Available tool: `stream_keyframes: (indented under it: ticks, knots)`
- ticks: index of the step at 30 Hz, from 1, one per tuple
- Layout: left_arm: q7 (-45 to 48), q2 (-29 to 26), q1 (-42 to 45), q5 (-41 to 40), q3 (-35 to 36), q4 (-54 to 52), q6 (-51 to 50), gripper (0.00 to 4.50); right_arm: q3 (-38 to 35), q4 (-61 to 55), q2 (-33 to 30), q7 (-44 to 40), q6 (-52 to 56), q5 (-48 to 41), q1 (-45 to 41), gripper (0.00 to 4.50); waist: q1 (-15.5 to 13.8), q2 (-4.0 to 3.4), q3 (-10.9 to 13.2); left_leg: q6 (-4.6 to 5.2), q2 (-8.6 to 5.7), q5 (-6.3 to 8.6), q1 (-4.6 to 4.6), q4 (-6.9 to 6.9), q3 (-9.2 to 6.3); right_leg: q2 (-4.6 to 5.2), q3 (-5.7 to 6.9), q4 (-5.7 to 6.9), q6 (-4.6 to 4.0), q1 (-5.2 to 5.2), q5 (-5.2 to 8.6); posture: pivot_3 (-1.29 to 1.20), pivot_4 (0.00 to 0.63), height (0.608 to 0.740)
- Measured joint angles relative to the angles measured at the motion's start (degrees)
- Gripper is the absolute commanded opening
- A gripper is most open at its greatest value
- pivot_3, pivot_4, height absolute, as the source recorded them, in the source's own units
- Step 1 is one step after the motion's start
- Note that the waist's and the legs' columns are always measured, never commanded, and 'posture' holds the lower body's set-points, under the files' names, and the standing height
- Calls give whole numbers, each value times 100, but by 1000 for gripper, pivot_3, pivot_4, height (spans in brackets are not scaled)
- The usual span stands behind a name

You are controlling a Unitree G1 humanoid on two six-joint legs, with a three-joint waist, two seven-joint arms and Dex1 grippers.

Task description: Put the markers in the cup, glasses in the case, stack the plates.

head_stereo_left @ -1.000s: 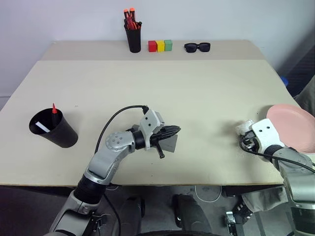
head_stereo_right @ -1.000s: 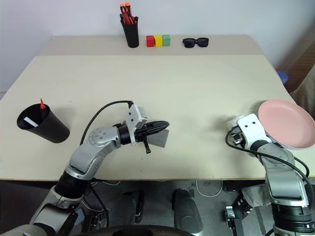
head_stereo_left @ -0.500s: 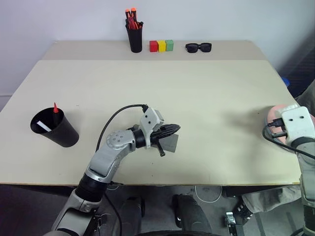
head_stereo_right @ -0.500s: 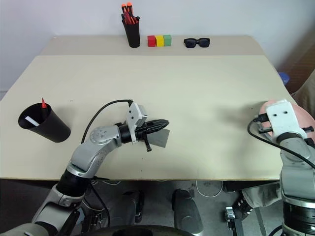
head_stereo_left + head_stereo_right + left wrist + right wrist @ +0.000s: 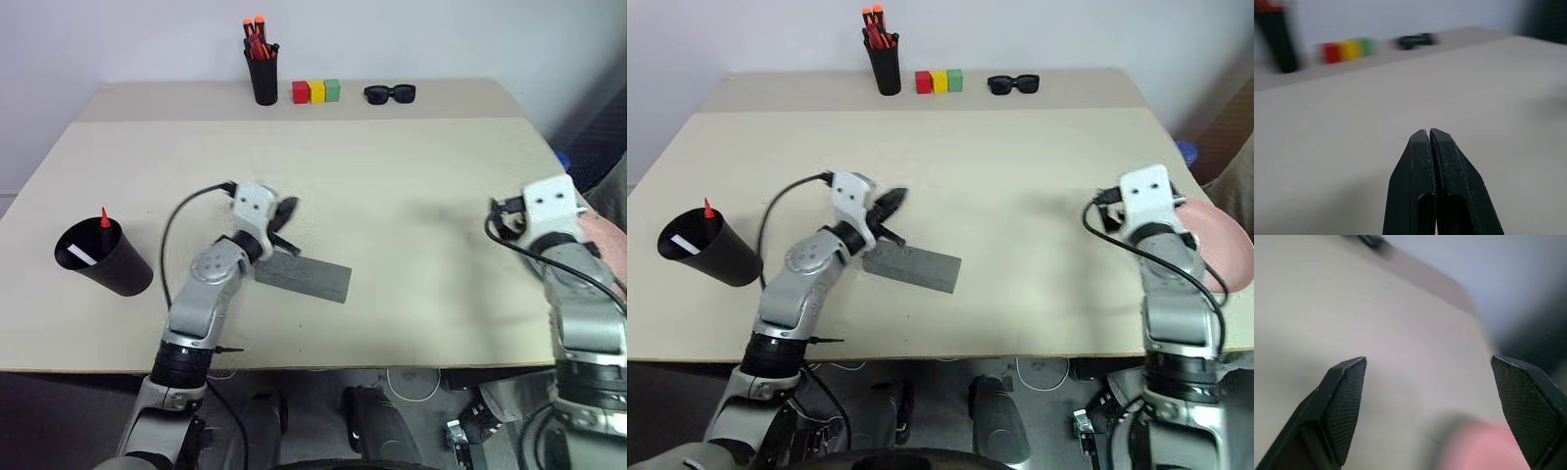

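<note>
grey case flat on table, closed, just beside left gripper, jaws pressed together, empty, apart from case. right gripper spread wide, empty, above pink plate at table's right edge.

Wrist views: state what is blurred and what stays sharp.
Left wrist view: shut fingers sharp; the coloured blocks and sunglasses behind are smeared. Right wrist view: open fingers sharp; the pink plate and table's far edge blurred.
</note>
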State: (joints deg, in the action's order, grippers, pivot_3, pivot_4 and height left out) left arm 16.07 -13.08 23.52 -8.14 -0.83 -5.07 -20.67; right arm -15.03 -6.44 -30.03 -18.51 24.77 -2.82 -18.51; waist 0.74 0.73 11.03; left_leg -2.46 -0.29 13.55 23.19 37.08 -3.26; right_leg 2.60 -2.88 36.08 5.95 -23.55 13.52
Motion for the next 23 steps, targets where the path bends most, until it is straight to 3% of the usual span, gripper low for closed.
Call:
stream_keyframes:
  ticks: [4, 12, 23]
  knots:
    - [-413, -220, -455, 307, 278, -45, 9, 0, 196, 135, 220, -949, -36, -887, -95, 4109, -6, -1, 0, 6, -1, 3, 1, -2, 0, 7, 0, -2, 1, 0, 0, 0, 150, 740]
    - [-566, -221, -1001, 154, 699, -579, -125, 0, 345, 787, -70, -1980, -258, -1271, -185, 4109, 6, 0, 0, 5, 0, 3, -3, 3, 3, 5, 1, 1, -19, 0, 8, 0, 150, 740]
    - [595, -1008, -1977, -461, 839, -981, -359, 0, 364, 644, -759, -3089, -41, -1789, 277, 4109, 26, 0, 1, 5, 7, 3, -6, 0, 8, 3, -2, 1, -31, -1, 14, 0, 150, 740]
